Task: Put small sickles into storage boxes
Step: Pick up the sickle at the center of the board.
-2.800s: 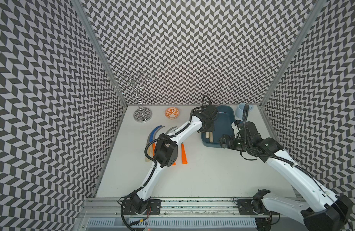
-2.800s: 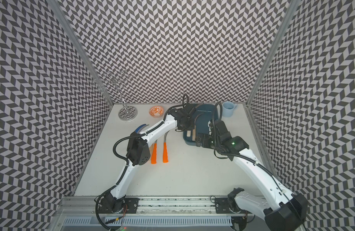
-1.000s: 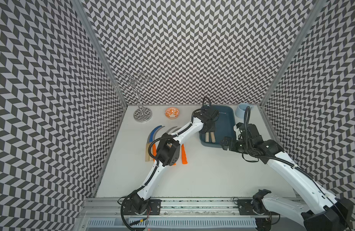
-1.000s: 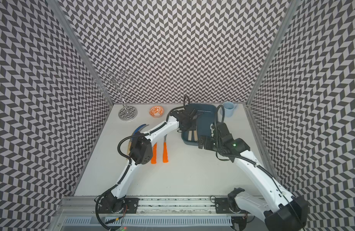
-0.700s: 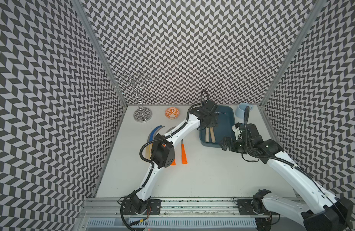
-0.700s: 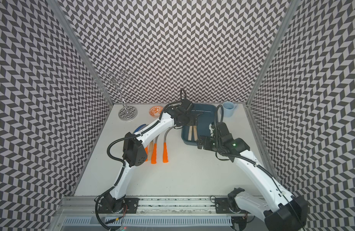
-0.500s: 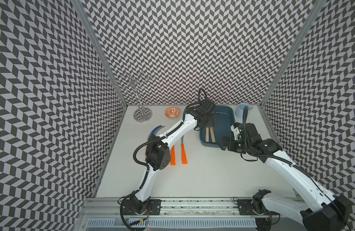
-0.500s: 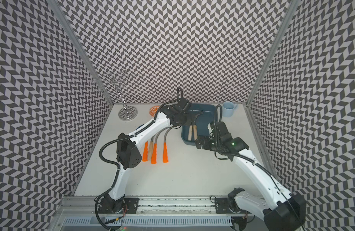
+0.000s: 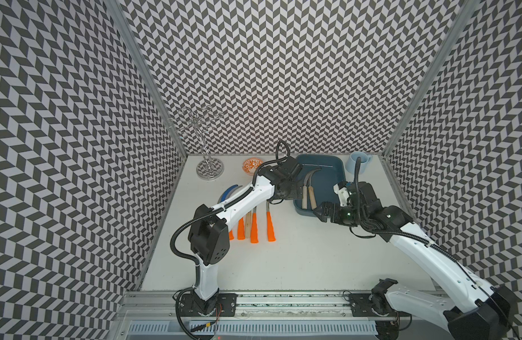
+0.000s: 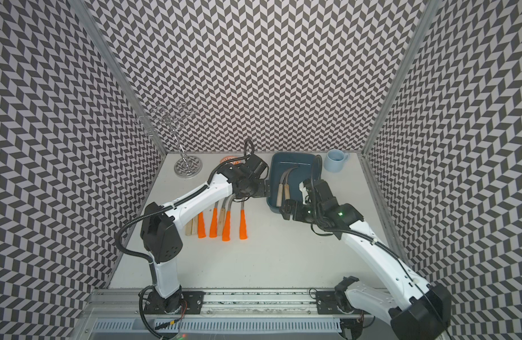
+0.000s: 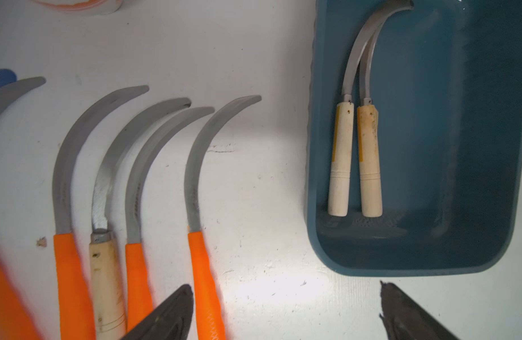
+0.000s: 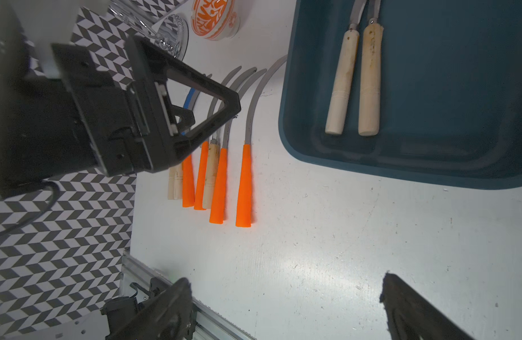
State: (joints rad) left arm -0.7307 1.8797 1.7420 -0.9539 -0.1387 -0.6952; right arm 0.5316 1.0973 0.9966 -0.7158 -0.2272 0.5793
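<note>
Table (image 9: 298, 259): white; the work is crowded into its far half.
Storage box (image 9: 327, 182): far right, long side running near-to-far, so sickles fit lengthwise.
Loose sickles (image 10: 226, 223): a row left of the box, handles near, blades far; the handles seem laid out for grasping.
Stored sickles (image 11: 370, 159): two pale-handled, touching, along the box's left wall, leaving room.
Left gripper (image 11: 284, 297): jaws wide, empty, above the gap between row and box.
Right gripper (image 12: 284, 282): jaws wide, empty, by the box's near edge.
</note>
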